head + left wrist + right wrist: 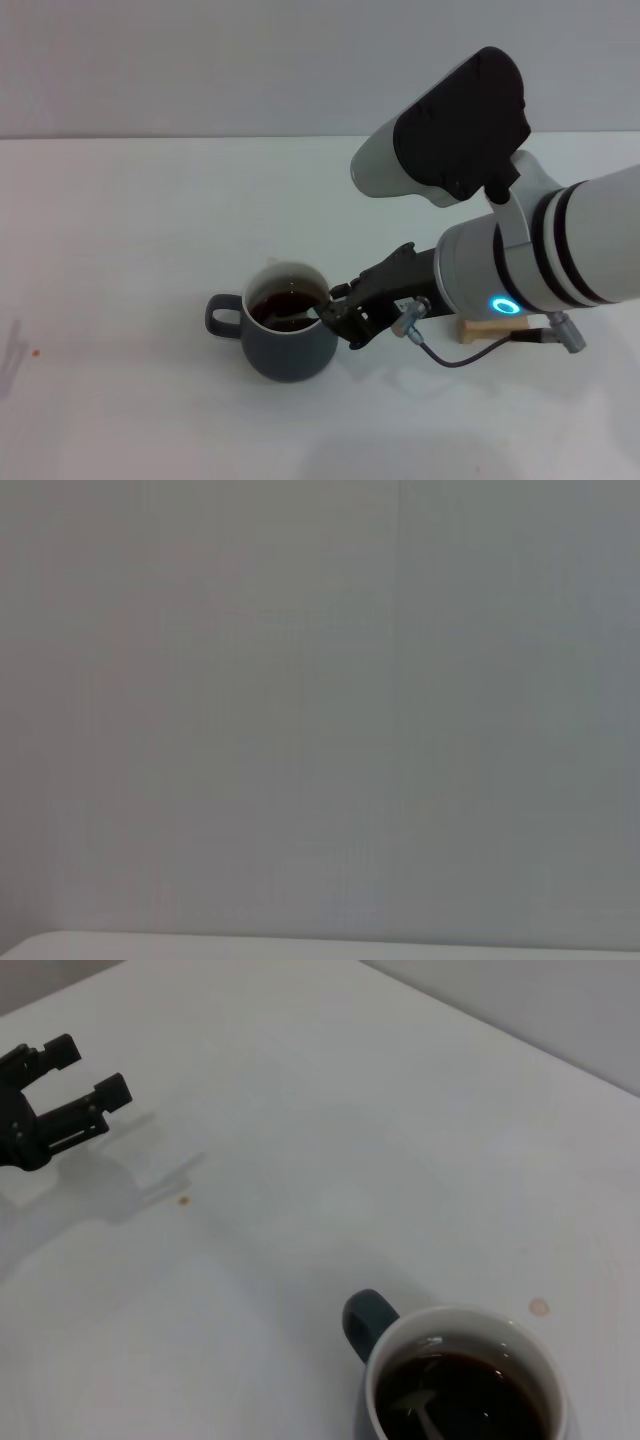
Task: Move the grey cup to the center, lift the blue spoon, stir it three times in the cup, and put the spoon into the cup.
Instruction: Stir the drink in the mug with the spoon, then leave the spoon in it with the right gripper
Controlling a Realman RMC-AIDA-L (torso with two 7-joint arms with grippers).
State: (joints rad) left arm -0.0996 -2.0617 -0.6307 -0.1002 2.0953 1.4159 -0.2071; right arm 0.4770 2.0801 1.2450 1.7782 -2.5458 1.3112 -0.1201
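The grey cup (285,345) stands on the white table with its handle to the left and dark brown liquid inside. It also shows in the right wrist view (375,1325). The blue spoon (293,321) has its metal bowl in the liquid, and its stem leans over the cup's right rim; its bowl also shows in the right wrist view (420,1403). My right gripper (335,316) is at the cup's right rim, shut on the spoon, and hides its pale handle. My left gripper (88,1068) is open and empty, far off to the cup's left.
A wooden block (488,330) lies on the table behind my right forearm. Small brown specks mark the table (183,1200) near the left gripper and beside the cup (539,1307). The left wrist view shows only a blank wall.
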